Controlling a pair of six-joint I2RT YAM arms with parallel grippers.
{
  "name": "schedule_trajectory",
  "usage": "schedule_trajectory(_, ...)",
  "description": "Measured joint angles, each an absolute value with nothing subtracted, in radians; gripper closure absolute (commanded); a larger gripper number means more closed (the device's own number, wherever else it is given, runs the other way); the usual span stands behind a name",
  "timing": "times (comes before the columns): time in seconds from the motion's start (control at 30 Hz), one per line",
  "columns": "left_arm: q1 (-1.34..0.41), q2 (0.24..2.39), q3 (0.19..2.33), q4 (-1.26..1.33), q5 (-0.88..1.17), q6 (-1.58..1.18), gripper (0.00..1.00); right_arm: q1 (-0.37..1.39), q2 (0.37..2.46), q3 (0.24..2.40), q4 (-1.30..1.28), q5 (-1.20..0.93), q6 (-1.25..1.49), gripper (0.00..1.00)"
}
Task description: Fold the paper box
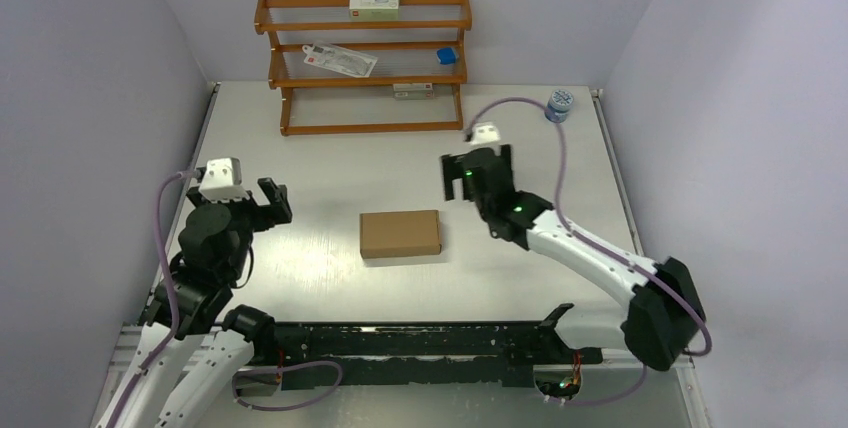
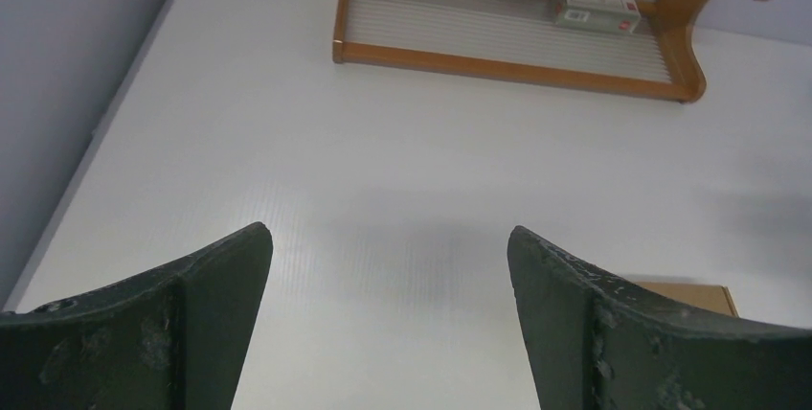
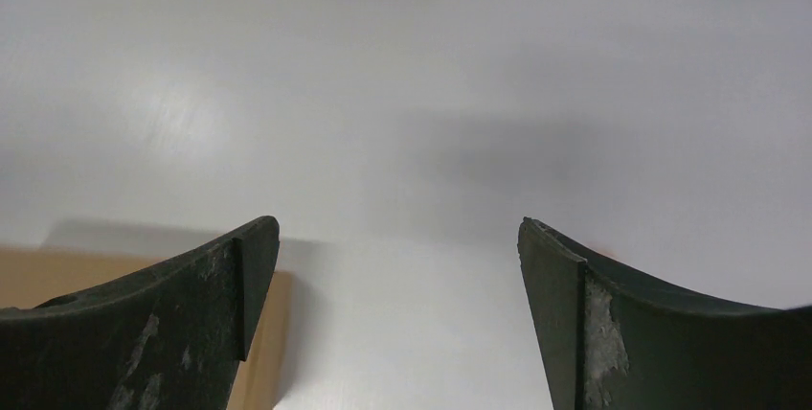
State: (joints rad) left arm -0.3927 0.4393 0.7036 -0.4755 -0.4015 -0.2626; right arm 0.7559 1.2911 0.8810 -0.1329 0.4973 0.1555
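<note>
Enclosure: plain pale lilac walls [image 1: 90,68] on three sides, unmarked. Desk [image 1: 330,158]: white, matte, faintly ribbed in the left wrist view, with a soft glare patch left of centre. A black rail [image 1: 420,340] runs along the near edge between the arm bases. Rack [image 1: 372,128]: orange-brown wood, three tiers, standing at the far edge against the back wall. Left gripper [image 2: 388,238]: jaws spread wide, nothing between them, raised over the left part of the desk and well apart from the box. Right gripper [image 3: 397,228]: jaws likewise wide and empty, above bare desk just right of and beyond the box, not touching it. Box [image 1: 400,233]: plain brown cardboard, closed rectangular form, lying flat at mid-desk between the two arms, unmarked on its visible face. Top tier: one white-and-green carton [image 1: 373,5]. Middle tier: a flat white packet [image 1: 340,59] with red print, lying askew, and a small blue item [image 1: 447,54] at the right end. Bottom tier: a pale carton [image 1: 412,90] with red marks. A small round blue-and-white item [image 1: 560,105] sits at the far right corner of the desk. Lettering on all packaging is too small to read.
</note>
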Motion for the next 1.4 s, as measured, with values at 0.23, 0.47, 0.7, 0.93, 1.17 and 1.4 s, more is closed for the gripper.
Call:
schedule_trajectory(0.23, -0.393, 0.412, 0.704, -0.476, -0.505, -0.263, 0.03, 0.54, 1.033, 0.77, -0.216, 0.612, 0.327, 0.0)
schedule_trajectory(0.47, -0.393, 0.377, 0.704, -0.485, -0.565, -0.266, 0.03, 0.528, 0.762, 0.761, -0.369, 0.71, 0.381, 0.0)
schedule_trajectory(0.7, -0.393, 0.287, 0.713, -0.496, -0.557, -0.274, 0.03, 0.528, 0.568, 0.758, -0.425, 0.71, 0.361, 0.0)
schedule_trajectory(0.93, -0.393, 0.22, 0.695, -0.469, -0.555, -0.274, 0.03, 0.528, 0.492, 0.733, -0.413, 0.691, 0.328, 0.0)
schedule_trajectory(1.17, -0.393, 0.235, 0.691, -0.469, -0.556, -0.274, 0.03, 0.528, 0.501, 0.732, -0.409, 0.669, 0.32, 0.0)
schedule_trajectory(1.4, -0.393, 0.24, 0.69, -0.469, -0.556, -0.273, 0.03, 0.528, 0.5, 0.725, -0.4, 0.657, 0.309, 0.0)
